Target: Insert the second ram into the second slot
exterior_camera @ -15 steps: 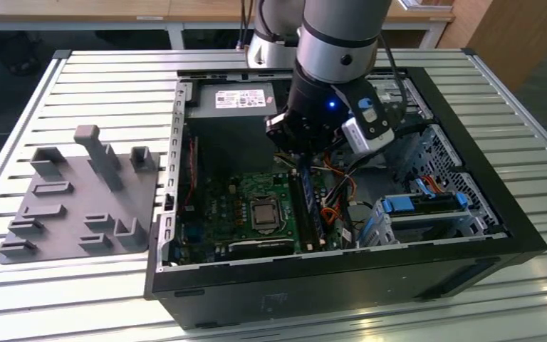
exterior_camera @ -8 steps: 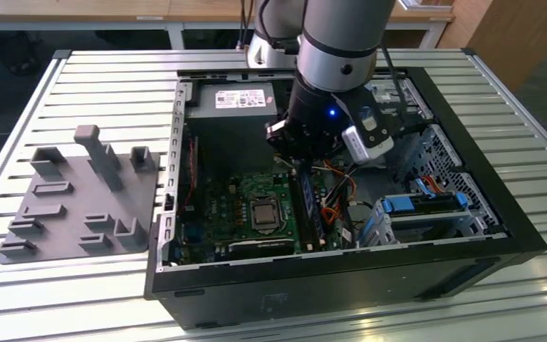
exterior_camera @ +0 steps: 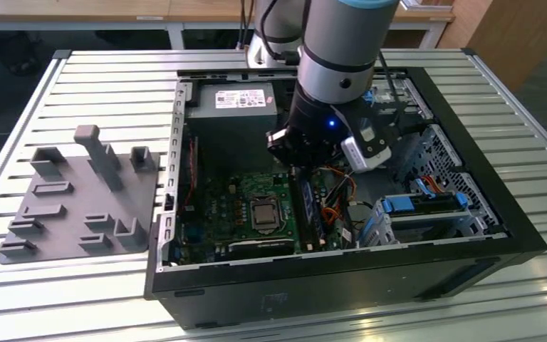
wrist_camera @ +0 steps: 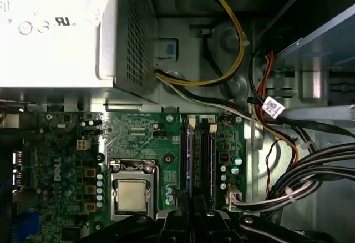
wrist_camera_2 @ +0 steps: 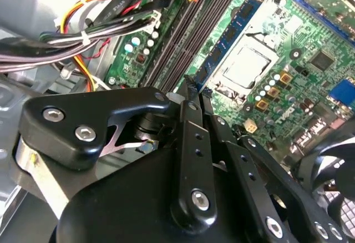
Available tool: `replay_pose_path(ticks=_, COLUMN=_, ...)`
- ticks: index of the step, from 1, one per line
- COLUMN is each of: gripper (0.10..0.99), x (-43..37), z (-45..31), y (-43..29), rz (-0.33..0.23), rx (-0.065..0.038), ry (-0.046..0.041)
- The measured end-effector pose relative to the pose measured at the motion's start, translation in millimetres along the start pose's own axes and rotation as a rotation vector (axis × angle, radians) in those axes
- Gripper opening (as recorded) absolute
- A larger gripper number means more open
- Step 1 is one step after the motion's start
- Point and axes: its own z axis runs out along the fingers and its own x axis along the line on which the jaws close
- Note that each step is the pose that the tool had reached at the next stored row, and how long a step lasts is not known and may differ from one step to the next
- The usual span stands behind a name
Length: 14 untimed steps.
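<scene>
Gripper (wrist_camera_2: 186,92) | fingers (wrist_camera_2: 191,143) pinch ram (wrist_camera_2: 222,43) end | ram on edge just beside CPU (wrist_camera_2: 244,68) | slots (wrist_camera_2: 188,32) beyond ram from CPU | cables (wrist_camera_2: 111,26) farther out

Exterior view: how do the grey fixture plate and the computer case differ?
The grey fixture plate is low, with upright blocks; the computer case is an open black box. The plate lies at the exterior view's left; the arm reaches into the case. Both rest on the slatted table.

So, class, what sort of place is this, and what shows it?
Probably a robotics lab or test bench for computer assembly: an open computer case lies on a slatted metal table, and a robot arm reaches into it.
</scene>
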Motion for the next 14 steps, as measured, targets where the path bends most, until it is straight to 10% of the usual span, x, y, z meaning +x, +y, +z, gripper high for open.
replay_pose_path(ticks=14, gripper=0.137, x=-2.1, z=13.3, y=-6.4, rz=0.008, rx=-0.001, ry=-0.0003)
